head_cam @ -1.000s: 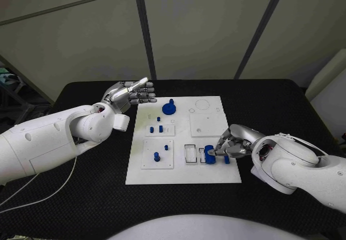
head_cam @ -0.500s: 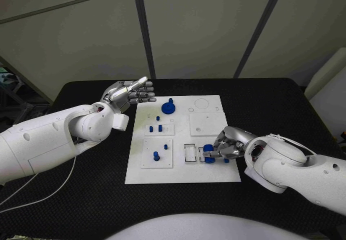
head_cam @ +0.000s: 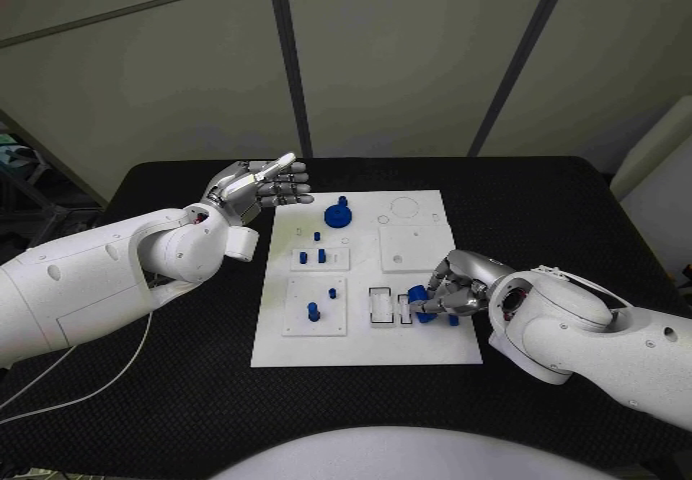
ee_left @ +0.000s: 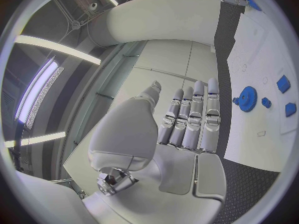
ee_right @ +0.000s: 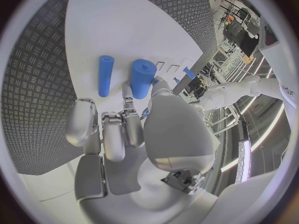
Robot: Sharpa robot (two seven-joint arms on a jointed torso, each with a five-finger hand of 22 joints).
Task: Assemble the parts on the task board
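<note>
Meanwhile, the right robot hand works a blue cylinder at the board's near edge

Down at the near right corner of the task board (head_cam: 364, 345), the right robot hand (head_cam: 459, 285) is curled over a thick blue cylinder (head_cam: 420, 300), its fingertips (ee_right: 126, 104) closed against the part; the right wrist view shows the same cylinder (ee_right: 142, 78) at the fingertips, with a thinner blue rod (ee_right: 105, 75) lying just beside it on the white plate; the hold looks meant to steer the cylinder toward the small rectangular slot (head_cam: 381, 306) next to it, though whether it is already seated I cannot tell.

The left robot hand (head_cam: 261, 187) is raised off the board's far left corner, palm turned sideways, fingers straight and together, holding nothing; judged from its place, it is parked clear so the right arm has room.

Other parts already stand on the board: a blue gear (head_cam: 338, 215) at the far side, short blue pegs (head_cam: 312, 258) in one small plate, and a taller blue peg (head_cam: 313, 314) in the plate nearer the robot; the black counter (head_cam: 548, 210) carries the board squarely in its middle; the task seems partway through.
</note>
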